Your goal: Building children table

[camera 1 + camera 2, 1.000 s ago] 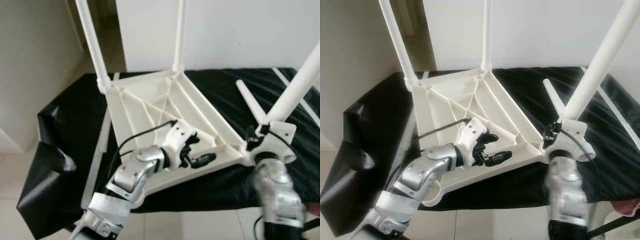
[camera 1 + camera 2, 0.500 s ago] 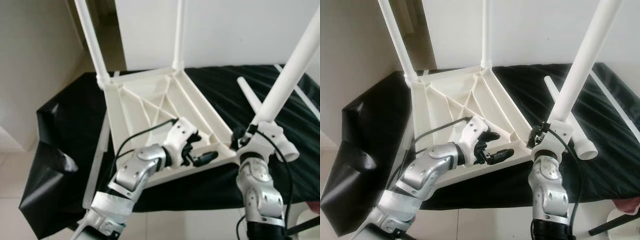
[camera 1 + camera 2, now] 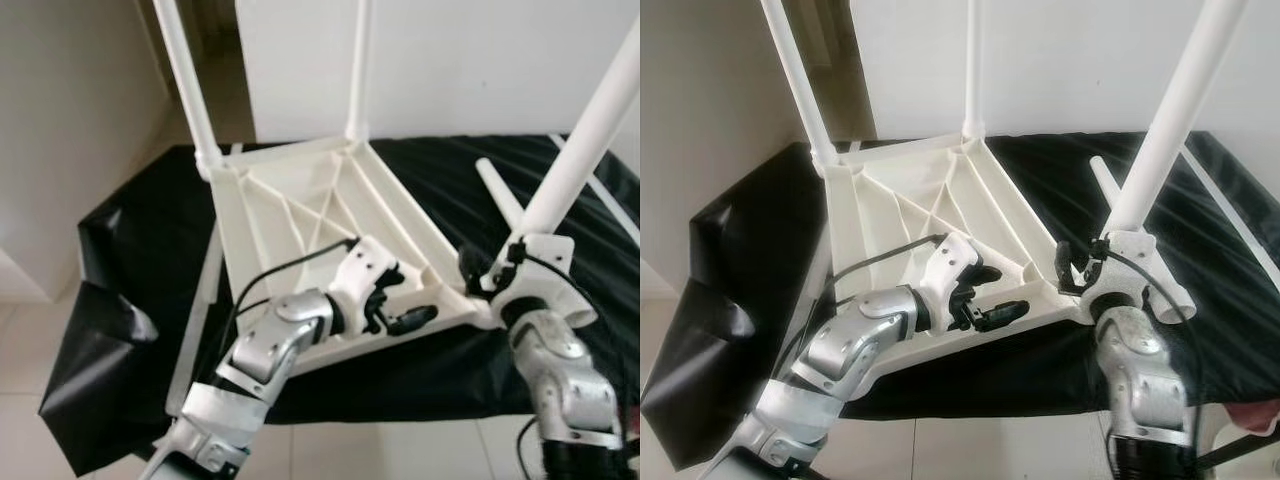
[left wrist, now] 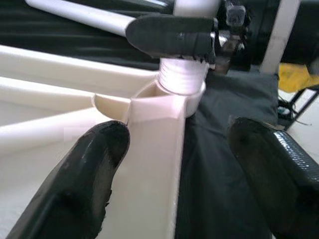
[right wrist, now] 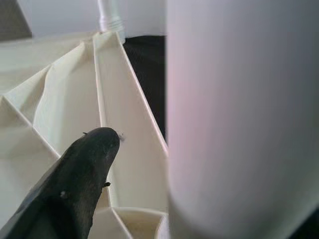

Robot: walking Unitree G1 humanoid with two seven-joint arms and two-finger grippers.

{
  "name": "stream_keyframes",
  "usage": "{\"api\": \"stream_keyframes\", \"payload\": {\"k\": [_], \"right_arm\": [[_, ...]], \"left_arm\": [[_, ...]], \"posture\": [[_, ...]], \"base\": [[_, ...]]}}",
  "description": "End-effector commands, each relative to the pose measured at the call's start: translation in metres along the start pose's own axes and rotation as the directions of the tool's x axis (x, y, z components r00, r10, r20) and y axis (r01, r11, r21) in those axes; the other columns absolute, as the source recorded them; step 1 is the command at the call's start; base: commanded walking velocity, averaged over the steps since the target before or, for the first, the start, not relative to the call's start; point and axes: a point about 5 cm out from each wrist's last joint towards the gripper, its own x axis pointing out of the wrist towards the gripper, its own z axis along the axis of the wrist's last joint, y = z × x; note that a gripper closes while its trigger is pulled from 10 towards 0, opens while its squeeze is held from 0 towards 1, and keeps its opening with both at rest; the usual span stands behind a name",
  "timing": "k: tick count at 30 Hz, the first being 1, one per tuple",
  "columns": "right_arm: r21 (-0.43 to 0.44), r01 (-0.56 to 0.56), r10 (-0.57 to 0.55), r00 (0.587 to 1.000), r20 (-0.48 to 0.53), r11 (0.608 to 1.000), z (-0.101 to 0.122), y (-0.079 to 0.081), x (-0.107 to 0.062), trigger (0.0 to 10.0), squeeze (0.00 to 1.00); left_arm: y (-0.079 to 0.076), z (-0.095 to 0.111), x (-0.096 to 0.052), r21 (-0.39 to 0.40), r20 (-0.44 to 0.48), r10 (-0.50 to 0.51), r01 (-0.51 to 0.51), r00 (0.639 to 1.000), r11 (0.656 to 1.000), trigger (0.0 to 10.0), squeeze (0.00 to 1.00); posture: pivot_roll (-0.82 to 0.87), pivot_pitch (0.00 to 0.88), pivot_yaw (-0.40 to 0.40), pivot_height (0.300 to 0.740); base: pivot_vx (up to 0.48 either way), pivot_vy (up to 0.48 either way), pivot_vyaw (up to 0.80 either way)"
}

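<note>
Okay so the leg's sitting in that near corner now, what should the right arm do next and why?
Probably keep twisting the leg down into the corner socket: the left wrist view shows thread ridges exposed above the socket rim. The right gripper is open around the leg base, while the left gripper straddles the tabletop edge.

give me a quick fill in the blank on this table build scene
The upside-down table top lies on a ____ cloth.
The right gripper is open around a white ____ at the near corner socket.
____ legs already stand at the far corners.
The left gripper rests at the table top's ____ edge.

Missing words: black; leg; two; near
</note>
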Motion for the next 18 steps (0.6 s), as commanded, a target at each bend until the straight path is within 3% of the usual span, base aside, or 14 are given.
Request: {"api": "stream_keyframes", "payload": {"k": [1,7,11,12,13,16,17,18], "right_arm": [[-0.034,-0.080,0.080,0.997,-0.020,0.996,-0.007,0.002,-0.002,10.0,0.00],[-0.130,-0.253,0.248,0.967,-0.055,0.959,-0.011,-0.003,-0.008,10.0,0.00],[-0.101,-0.296,0.289,0.954,-0.075,0.950,-0.015,-0.005,-0.008,10.0,0.00],[-0.082,-0.305,0.299,0.951,-0.076,0.949,-0.015,-0.002,-0.007,10.0,0.00],[-0.039,-0.352,0.349,0.935,-0.069,0.935,-0.016,0.010,-0.007,10.0,0.00],[-0.017,-0.381,0.380,0.923,-0.062,0.924,-0.016,0.018,-0.007,10.0,0.00],[0.047,-0.416,0.418,0.907,-0.040,0.908,-0.018,0.040,-0.006,10.0,0.00],[0.047,-0.416,0.418,0.907,-0.040,0.908,-0.018,0.040,-0.006,10.0,0.00]], "left_arm": [[-0.007,-0.003,-0.001,0.023,-0.017,-0.069,0.069,0.997,0.997,10.0,0.00],[-0.013,-0.004,-0.001,0.055,-0.021,-0.092,0.093,0.996,0.994,10.0,0.00],[-0.012,-0.003,-0.001,0.054,-0.016,-0.086,0.086,0.996,0.995,10.0,0.00],[-0.012,-0.003,-0.001,0.052,-0.015,-0.083,0.083,0.996,0.995,10.0,0.00],[-0.010,-0.003,-0.002,0.050,-0.013,-0.076,0.077,0.997,0.996,10.0,0.00],[-0.009,-0.003,-0.002,0.049,-0.013,-0.073,0.074,0.997,0.996,10.0,0.00],[-0.007,-0.004,-0.005,0.050,-0.017,-0.071,0.071,0.997,0.996,10.0,0.00],[-0.007,-0.004,-0.005,0.050,-0.017,-0.071,0.071,0.997,0.996,10.0,0.00]], "posture": [[-0.08,0.000,0.020,0.740],[-0.08,0.000,0.015,0.740],[-0.07,0.000,0.006,0.740],[-0.07,0.000,0.004,0.740],[-0.07,0.000,0.001,0.740],[-0.07,0.000,-0.002,0.740],[-0.06,0.000,-0.007,0.740],[-0.06,0.000,-0.007,0.740]], "base": [[0.000,0.000,0.00],[0.000,0.000,0.00],[0.000,0.000,0.00],[0.000,0.000,0.00],[0.000,0.000,0.00],[0.000,0.000,0.00],[0.000,0.000,0.00],[0.000,0.000,0.00]]}}
